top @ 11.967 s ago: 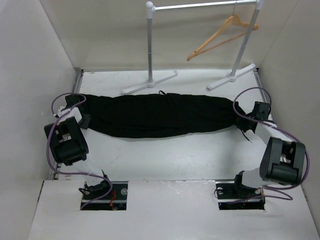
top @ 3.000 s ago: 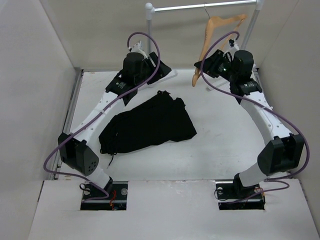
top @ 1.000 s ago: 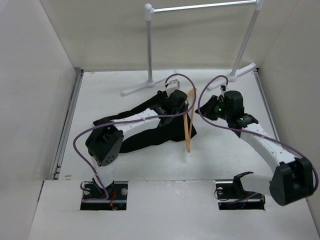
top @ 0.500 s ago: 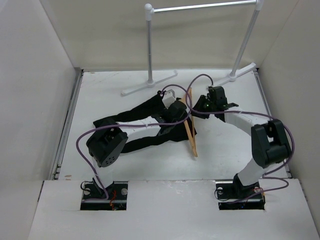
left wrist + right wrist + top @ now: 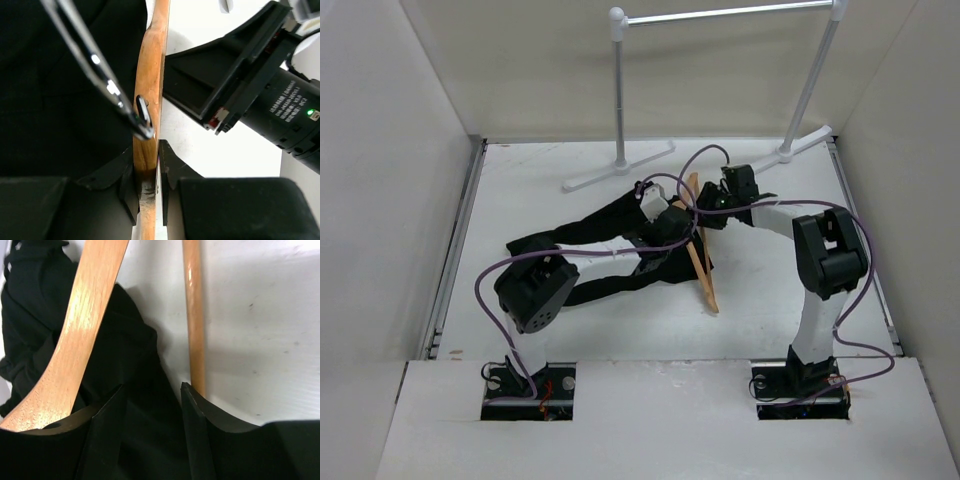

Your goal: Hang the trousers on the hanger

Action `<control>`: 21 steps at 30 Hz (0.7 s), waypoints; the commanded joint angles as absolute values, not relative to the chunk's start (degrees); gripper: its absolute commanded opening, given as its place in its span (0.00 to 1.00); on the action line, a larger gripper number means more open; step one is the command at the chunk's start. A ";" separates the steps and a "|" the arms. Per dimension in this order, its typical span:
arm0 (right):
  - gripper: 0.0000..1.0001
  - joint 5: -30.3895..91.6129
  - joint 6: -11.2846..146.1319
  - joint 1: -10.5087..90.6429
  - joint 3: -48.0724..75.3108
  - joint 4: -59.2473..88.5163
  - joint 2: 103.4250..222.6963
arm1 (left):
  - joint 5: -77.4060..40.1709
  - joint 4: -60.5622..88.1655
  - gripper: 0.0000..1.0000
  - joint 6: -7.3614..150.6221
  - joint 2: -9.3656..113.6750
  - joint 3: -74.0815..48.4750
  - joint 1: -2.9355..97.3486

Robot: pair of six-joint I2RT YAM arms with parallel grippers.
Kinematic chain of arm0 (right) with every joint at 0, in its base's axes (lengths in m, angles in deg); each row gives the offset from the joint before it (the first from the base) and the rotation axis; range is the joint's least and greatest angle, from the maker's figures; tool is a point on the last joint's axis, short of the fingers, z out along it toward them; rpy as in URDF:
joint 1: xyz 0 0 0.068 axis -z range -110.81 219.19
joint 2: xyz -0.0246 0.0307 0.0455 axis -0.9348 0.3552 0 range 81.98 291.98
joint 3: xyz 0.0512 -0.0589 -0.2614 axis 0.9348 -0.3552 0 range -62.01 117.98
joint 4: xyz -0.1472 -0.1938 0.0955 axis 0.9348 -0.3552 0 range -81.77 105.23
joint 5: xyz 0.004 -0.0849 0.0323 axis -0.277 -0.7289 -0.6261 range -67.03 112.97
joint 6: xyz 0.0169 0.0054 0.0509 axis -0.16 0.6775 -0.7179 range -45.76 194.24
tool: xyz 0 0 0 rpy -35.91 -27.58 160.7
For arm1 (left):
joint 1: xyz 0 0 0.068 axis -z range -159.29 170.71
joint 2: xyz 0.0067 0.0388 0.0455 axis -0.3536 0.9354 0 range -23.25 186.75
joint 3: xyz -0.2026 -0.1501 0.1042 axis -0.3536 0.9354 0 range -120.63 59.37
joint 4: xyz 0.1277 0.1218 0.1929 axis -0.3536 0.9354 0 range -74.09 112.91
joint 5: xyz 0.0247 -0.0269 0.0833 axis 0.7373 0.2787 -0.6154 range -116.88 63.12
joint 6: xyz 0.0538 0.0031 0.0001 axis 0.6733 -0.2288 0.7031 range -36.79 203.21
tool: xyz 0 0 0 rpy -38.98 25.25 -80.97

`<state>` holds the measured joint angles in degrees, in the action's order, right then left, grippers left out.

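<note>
Both arms reached inward over the white surface [image 5: 520, 180] and met near its centre. The left arm [image 5: 535, 290] was folded low, its elbow near its base and its forearm lying across the trousers [image 5: 575, 228] toward the right. The right arm [image 5: 825, 255] stood with its elbow raised and its forearm turned left, so the two wrists faced each other at close quarters.

The trousers, plain black and soft, lay bunched on the surface left of centre, partly under the left forearm. A silver rack [image 5: 620, 90] stood at the far side, well apart from them.

The hanger [image 5: 703, 265], light tan wood, was tilted on edge at the right margin of the trousers, one end pointing to the near side.

The left claw [image 5: 148, 160] was clamped narrowly on the hanger's wooden frame, one finger on each face. The right claw [image 5: 151, 390] stood apart, gripping nothing: black fabric showed between its fingers, with the hanger's shoulder at its left finger and the crossbar at its right.

The metal hook [image 5: 95, 60] crossed in front of the wood, close to the left wrist camera.
</note>
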<state>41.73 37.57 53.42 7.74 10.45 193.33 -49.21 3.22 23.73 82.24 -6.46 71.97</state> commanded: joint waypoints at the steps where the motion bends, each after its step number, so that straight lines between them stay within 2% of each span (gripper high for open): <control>1: 0.54 43.09 38.29 53.68 8.22 11.71 194.13 | -50.61 4.22 0.07 22.92 82.66 -5.32 71.55; 11: 0.55 46.43 35.39 52.72 4.88 12.77 195.63 | -50.78 3.78 0.07 22.39 82.13 -3.48 70.67; 12: 0.49 47.13 35.22 52.63 4.00 13.20 195.27 | -51.05 3.78 0.07 22.39 81.69 -2.95 70.50; 15: 0.21 48.54 33.64 52.45 1.63 14.61 193.87 | -51.40 3.78 0.07 22.39 80.38 -1.20 70.06; 18: 0.12 50.65 29.43 52.45 -1.97 20.22 190.89 | -52.01 3.78 0.07 22.56 78.36 0.91 69.62; 21: 0.08 52.06 23.81 52.45 -5.40 26.55 186.67 | -52.28 4.13 0.07 23.00 75.99 3.46 69.00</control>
